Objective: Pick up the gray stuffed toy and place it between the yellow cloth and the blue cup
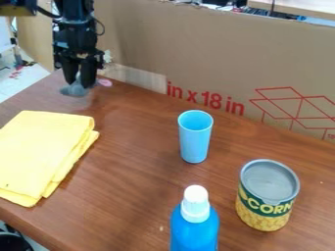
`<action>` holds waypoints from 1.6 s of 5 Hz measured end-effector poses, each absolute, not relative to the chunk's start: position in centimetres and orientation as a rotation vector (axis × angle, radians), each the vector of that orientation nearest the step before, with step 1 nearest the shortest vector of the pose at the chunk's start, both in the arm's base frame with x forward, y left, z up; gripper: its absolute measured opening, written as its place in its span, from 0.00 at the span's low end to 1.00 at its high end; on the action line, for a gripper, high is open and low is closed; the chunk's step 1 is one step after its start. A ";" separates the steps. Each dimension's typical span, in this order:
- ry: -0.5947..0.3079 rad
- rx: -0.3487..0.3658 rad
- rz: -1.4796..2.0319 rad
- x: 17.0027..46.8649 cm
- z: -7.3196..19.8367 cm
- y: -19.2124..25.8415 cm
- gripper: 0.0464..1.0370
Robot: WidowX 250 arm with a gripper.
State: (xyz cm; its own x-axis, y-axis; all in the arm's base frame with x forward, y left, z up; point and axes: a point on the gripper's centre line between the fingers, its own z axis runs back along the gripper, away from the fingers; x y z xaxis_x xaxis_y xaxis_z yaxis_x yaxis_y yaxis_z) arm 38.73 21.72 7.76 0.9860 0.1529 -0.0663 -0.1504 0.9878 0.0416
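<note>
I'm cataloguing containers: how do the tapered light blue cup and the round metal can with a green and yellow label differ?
The light blue cup is slim and open-topped; the metal can is wider, with a flat grey top. The cup is plain, while the can has a coloured label. Both stand upright on the brown wooden table.

Brown wooden table (131, 196), cardboard wall (216, 54) with red print behind, pale floor (18, 73) at left
</note>
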 end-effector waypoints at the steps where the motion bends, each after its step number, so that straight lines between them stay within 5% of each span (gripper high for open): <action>1: -0.002 0.095 0.098 38.1 11.2 18.8 0.48; 2: 0.008 0.091 0.073 35.8 11.5 15.9 0.48; 4: 0.076 -0.030 0.034 30.2 11.2 11.8 0.48; 6: 0.087 -0.214 -0.042 29.6 8.6 8.8 0.48; 8: 0.172 -0.250 -0.063 30.1 5.1 5.4 0.48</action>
State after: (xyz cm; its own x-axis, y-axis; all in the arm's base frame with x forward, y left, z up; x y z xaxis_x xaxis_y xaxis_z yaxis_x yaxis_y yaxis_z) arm 30.05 5.39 5.15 0.9834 -0.0832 -0.1614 0.0406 0.9671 -0.2512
